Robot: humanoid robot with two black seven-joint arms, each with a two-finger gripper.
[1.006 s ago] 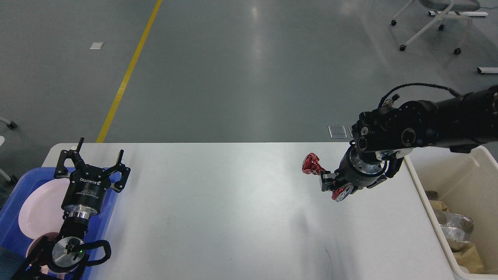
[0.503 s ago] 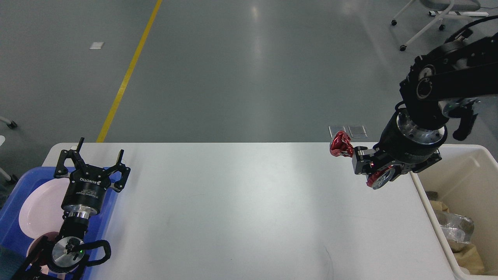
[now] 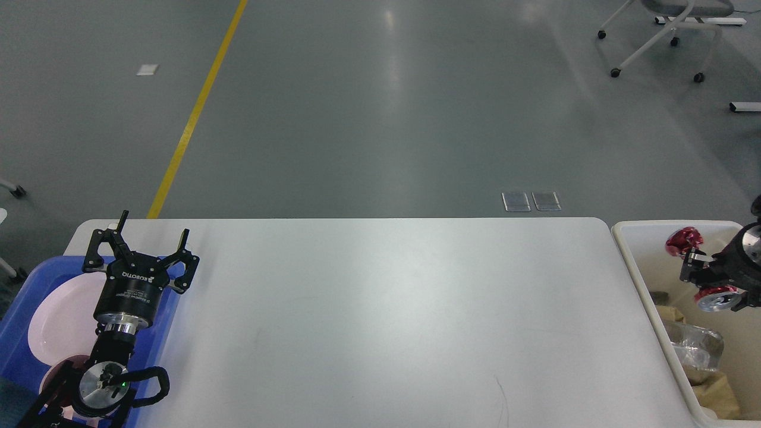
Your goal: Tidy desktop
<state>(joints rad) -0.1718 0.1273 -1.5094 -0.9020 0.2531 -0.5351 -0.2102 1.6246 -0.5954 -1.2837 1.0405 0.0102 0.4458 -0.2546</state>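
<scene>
The desktop [image 3: 380, 321] fills most of the lower half of the head view, a big white surface with rounded corners. At about 9 o'clock, hanging over its left edge, sits a blue tray [image 3: 24, 297] with a pale pink plate [image 3: 59, 321] in it and a darker reddish dish [image 3: 56, 371] peeking out just below that (mostly hidden by the arm, so hard to say much about it). The left gripper [image 3: 151, 238] hangs above the tray's far right corner, pointing toward 12 o'clock, its black fingers [image 3: 181, 242] spread wide with nothing between them. Over at 3 o'clock there's a cream bin [image 3: 639, 279] right beside the surface's right edge, with crumpled brownish paper and clear plastic wrap [image 3: 692, 348] lying in its near part. The right gripper [image 3: 689, 255] is above that bin, only partly in frame, and it's pinching a crumpled shiny red drink can at its tip, held up clear of the stuff in the bin. Behind all this is grey floor with a yellow line [image 3: 196, 110] running off toward 12 o'clock.
</scene>
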